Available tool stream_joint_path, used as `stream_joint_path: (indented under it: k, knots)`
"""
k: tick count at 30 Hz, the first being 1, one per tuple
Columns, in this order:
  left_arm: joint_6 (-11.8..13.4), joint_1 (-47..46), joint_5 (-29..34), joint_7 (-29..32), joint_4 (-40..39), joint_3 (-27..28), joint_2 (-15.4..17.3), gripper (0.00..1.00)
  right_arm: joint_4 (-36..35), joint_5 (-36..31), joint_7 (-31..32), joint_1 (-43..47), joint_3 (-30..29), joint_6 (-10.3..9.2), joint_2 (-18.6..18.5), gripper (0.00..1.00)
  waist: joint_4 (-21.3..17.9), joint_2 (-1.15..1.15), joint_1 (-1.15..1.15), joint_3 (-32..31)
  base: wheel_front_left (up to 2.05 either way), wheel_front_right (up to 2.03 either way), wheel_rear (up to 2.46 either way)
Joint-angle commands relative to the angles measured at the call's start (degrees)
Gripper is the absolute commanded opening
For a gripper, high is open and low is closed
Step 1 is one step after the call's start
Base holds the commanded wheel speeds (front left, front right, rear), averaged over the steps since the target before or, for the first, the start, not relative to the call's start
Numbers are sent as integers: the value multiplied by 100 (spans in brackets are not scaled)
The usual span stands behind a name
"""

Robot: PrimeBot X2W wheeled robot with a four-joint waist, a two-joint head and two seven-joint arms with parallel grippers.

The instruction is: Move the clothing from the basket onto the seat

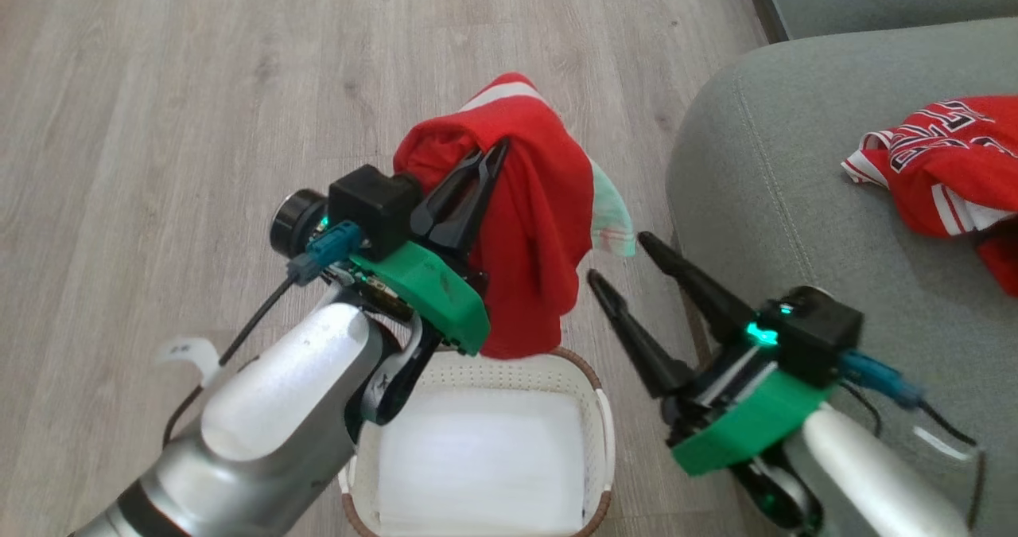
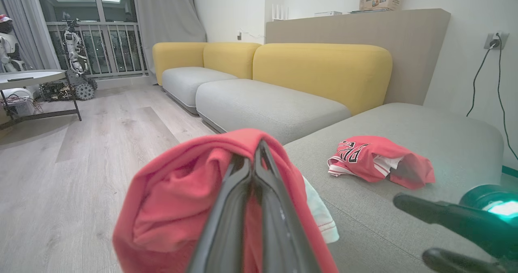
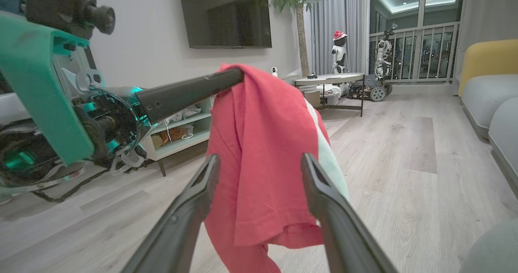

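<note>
**Red garment up over the basket, another lying on the seat**

Grips a red garment [image 1: 533, 227] in the left gripper [image 1: 499, 149], both dark fingers pressed together on a fold near the top of the cloth. Holds it raised above the basket [image 1: 590, 378], the lower hem hanging down to just over the far side of the brown rim. Lets the thin fabric drape over and around the closed fingers, with a white stripe at the very top and a pale edge on the side toward the seat [image 1: 763, 203]. From the left wrist, shows the cloth bunched around the shut fingertips, with the grey-green cushion stretching away on the right of that view.

Holds the right gripper [image 1: 618, 257] wide open and empty, fingers spread, just beside the hanging cloth on the seat side. Touches nothing in the head view. From the right wrist, frames the hanging red cloth between the two spread fingers; cannot tell from there whether a finger brushes it.

Finds the basket standing on the wooden floor [image 1: 199, 83], close against the front of the seat, its bare white bottom in sight. Finds a second red garment [image 1: 946, 163], with white stripes and black-and-white lettering, lying crumpled on top of the seat, well apart from both grippers.
</note>
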Motion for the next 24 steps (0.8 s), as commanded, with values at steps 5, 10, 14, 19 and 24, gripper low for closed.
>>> stream_joint_path:
  k: [5,10,14,19,24]
  knots:
    - [-68,-383,-60,-38,-83,175,-53,0,784,-248,4,-703,625,-1,213,100,75,0,0,-47,0,0,0]
    - [-106,-403,-80,-58,-56,102,-173,0,1663,-233,38,-1190,1059,-1,538,100,180,0,0,-80,0,0,0]
    - [-133,-402,-90,-68,-38,46,-246,0,2108,-182,19,-1443,1171,-1,665,100,260,0,0,-90,0,0,0]
    - [-160,-402,-109,-71,-41,-28,-339,0,2790,-230,-16,-1830,1185,-1,831,100,363,0,0,-86,0,0,0]
    - [-183,-409,-128,-61,-40,-82,-389,0,3145,-221,-26,-2120,1107,-1,994,100,449,0,0,-66,0,0,0]
